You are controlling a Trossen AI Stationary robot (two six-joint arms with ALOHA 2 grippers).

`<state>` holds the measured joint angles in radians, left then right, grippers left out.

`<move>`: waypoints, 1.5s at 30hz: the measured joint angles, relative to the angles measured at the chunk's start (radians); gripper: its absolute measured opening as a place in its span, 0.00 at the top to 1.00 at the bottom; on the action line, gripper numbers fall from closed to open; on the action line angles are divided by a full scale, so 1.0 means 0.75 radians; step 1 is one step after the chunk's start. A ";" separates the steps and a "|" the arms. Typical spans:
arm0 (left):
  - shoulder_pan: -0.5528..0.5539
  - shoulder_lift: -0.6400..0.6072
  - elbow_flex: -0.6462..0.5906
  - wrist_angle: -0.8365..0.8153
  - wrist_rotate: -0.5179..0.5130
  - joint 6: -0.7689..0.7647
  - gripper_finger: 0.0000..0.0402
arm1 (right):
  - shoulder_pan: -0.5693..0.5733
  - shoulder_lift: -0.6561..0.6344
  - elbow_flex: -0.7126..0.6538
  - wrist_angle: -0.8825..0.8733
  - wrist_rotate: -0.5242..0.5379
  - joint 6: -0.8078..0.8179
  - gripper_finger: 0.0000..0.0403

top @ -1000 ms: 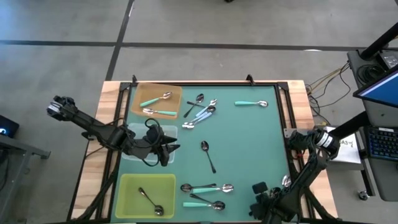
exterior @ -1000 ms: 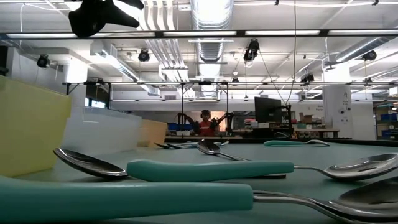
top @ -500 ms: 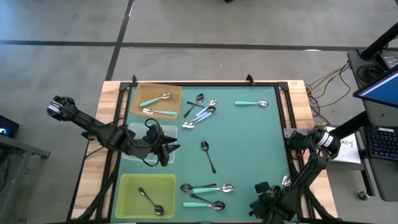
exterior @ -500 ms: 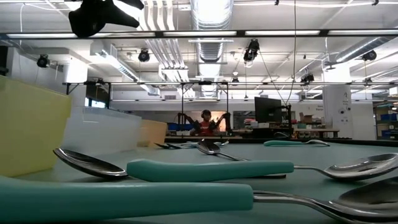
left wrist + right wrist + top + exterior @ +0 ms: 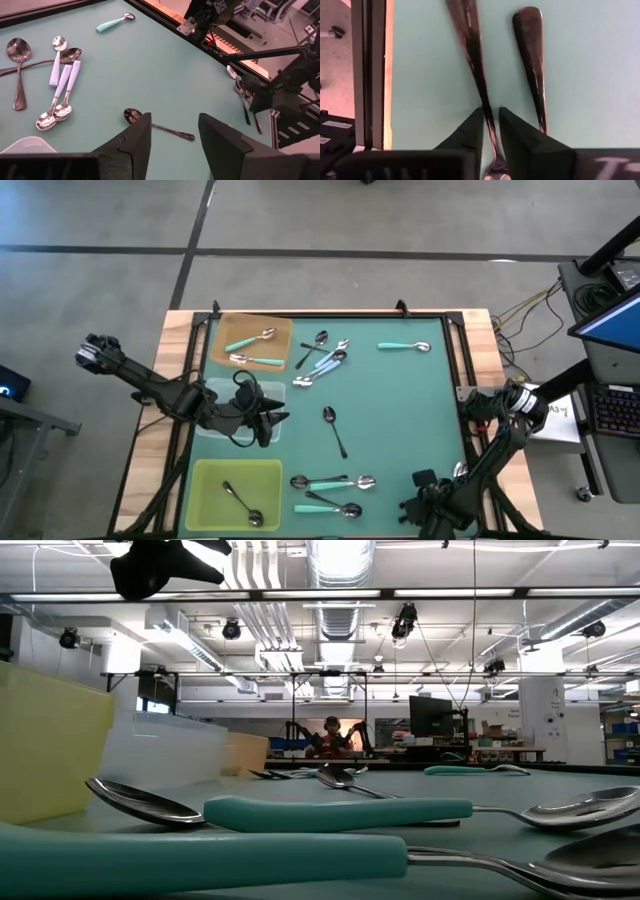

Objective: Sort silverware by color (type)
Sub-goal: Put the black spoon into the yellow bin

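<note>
My right gripper is pinching a black-handled spoon at the mat's right edge, another lying just beside it. My left gripper hangs open above the clear tray.

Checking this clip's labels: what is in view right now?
brown tray: one, far left; holds two teal spoons
clear tray: one, mid left
yellow-green tray: one, near left; holds one dark spoon
spoon cluster: several, pale blue and dark, far centre
lone teal spoon: one, far right
centre spoon: one, dark
near group: teal and dark, near centre
edge spoons: two, dark, near right
person: one, far background
left gripper: open, above clear tray
right gripper: astride an edge spoon's handle
</note>
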<state>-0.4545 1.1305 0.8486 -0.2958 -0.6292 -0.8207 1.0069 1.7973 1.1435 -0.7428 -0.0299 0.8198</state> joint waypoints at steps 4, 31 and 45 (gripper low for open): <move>0.000 0.000 0.000 0.000 -0.002 0.000 0.64 | 0.000 0.001 -0.001 -0.003 -0.006 0.000 0.94; 0.000 0.219 0.002 0.341 -0.024 0.248 0.64 | -0.097 -0.285 -0.014 -0.050 0.772 0.024 0.96; -0.001 0.469 0.002 1.073 -0.025 0.672 0.64 | -0.393 -0.282 -0.015 0.075 1.333 -0.077 0.96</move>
<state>-0.4549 1.4826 0.8497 0.5087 -0.6483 -0.3164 0.7124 1.5860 1.1320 -0.6863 0.9700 0.7618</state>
